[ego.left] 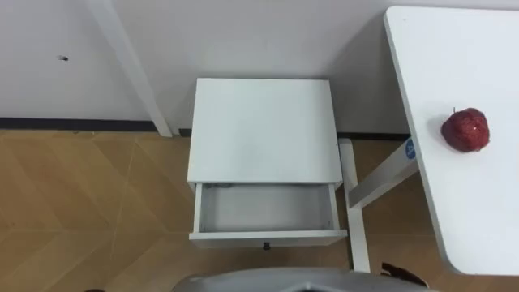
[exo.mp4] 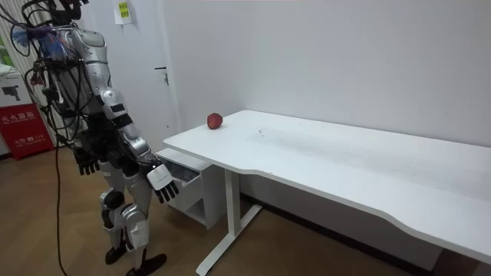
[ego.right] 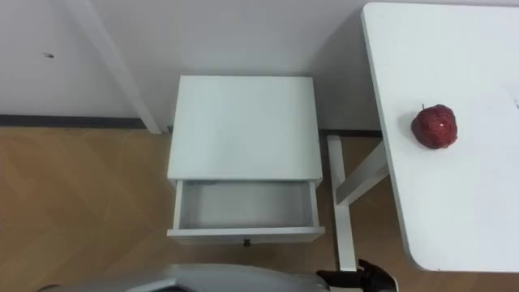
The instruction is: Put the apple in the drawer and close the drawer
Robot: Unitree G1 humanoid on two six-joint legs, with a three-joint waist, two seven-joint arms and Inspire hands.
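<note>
A red apple [ego.left: 466, 130] lies on the white table [ego.left: 442, 57], near its left edge and to my right. In the room view the apple [exo.mp4: 214, 120] sits at the table's far corner. Straight ahead, a small white cabinet [ego.left: 263, 130] stands against the wall with its drawer [ego.left: 266, 209] pulled out and nothing inside. I stand upright in front of it. My right hand [exo.mp4: 163, 182] hangs low beside the drawer [exo.mp4: 184, 172] with relaxed fingers and holds nothing. My left hand [exo.mp4: 86, 162] hangs at my other side, also relaxed and holding nothing.
The table's white leg [ego.left: 357, 203] stands just right of the cabinet. A white door frame stands at the wall left of the cabinet. Wooden floor [ego.left: 89, 203] lies to the left. A door [exo.mp4: 146, 69] and a red box [exo.mp4: 23, 126] show behind me.
</note>
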